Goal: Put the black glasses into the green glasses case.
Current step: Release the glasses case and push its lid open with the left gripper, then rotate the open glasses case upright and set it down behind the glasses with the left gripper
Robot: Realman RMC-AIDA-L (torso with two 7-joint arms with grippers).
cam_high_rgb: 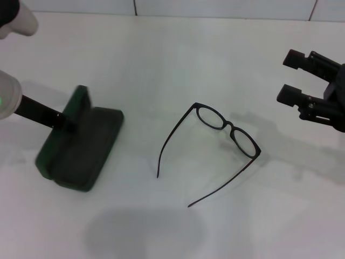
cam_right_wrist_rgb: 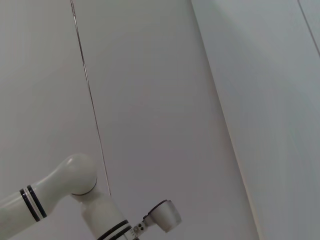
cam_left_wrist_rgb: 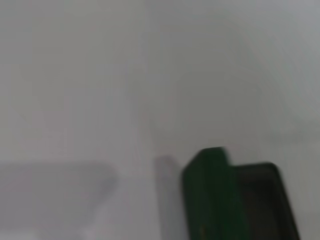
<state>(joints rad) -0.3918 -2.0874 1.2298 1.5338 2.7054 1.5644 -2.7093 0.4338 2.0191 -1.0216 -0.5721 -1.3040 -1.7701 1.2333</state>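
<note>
Left gripper (cam_high_rgb: 67, 121) jaws at the green glasses case (cam_high_rgb: 81, 147), grip unclear; right gripper (cam_high_rgb: 291, 76) jaws open, empty

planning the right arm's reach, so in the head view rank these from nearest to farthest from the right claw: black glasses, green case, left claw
1. The thin black-framed glasses, lying open mid-table, are nearest the right claw at the table's right edge.
2. The dark green hinged hard case, open on the left.
3. The left claw, at the case's far left side, is only slightly farther.
</note>
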